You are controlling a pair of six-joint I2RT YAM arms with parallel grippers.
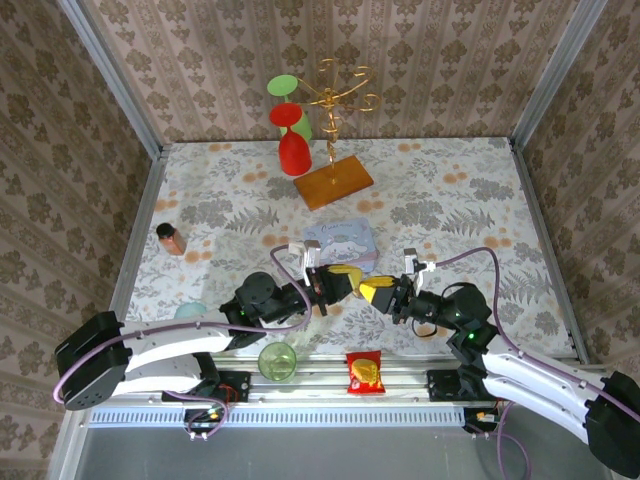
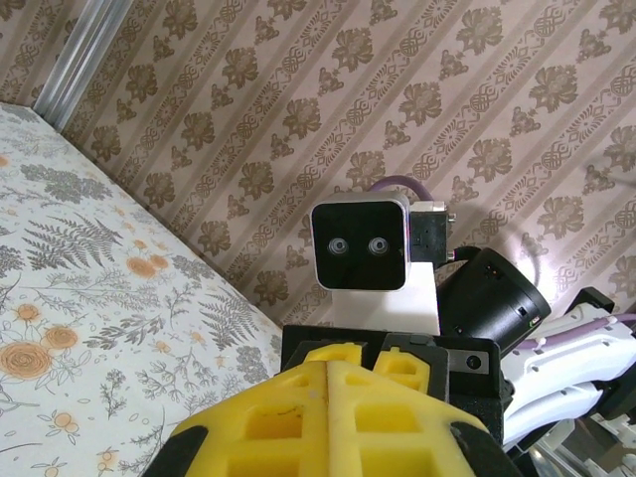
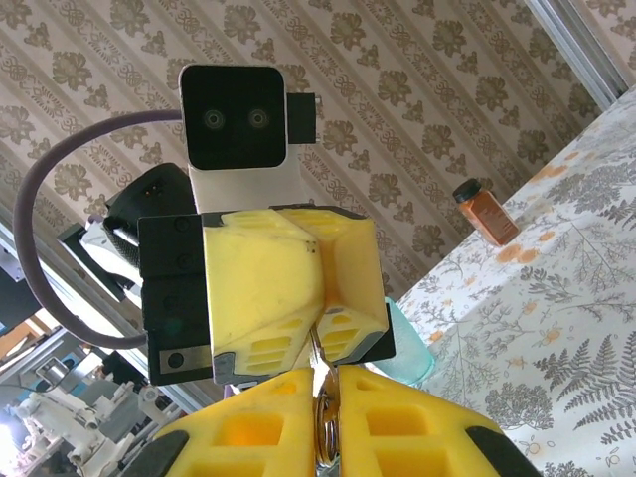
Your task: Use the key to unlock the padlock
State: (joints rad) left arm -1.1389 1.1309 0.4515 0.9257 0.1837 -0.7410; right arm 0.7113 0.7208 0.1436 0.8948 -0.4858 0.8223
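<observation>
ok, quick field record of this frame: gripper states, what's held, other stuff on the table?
left gripper: shut, fingers pressed together, contents hidden
right gripper: shut on thin silver piece, key or shackle unclear
position: tip to tip, on the near side of tin box
elsewhere: wire rack, spice jar, snack packet

Floral-patterned table (image 1: 450, 200), walled in patterned paper. The left gripper (image 1: 345, 279) and right gripper (image 1: 378, 291), both yellow-padded, meet tip to tip just in front of a pastel blue tin box (image 1: 340, 240); what lies between them cannot be made out. At the rear, a gold wire rack on a wooden base (image 1: 335, 180), with a red goblet (image 1: 293, 150) beside it. Orange spice bottle (image 1: 172, 240) at left. On the near rail, a green glass cup (image 1: 277, 360) and a red snack packet (image 1: 364, 372).
</observation>
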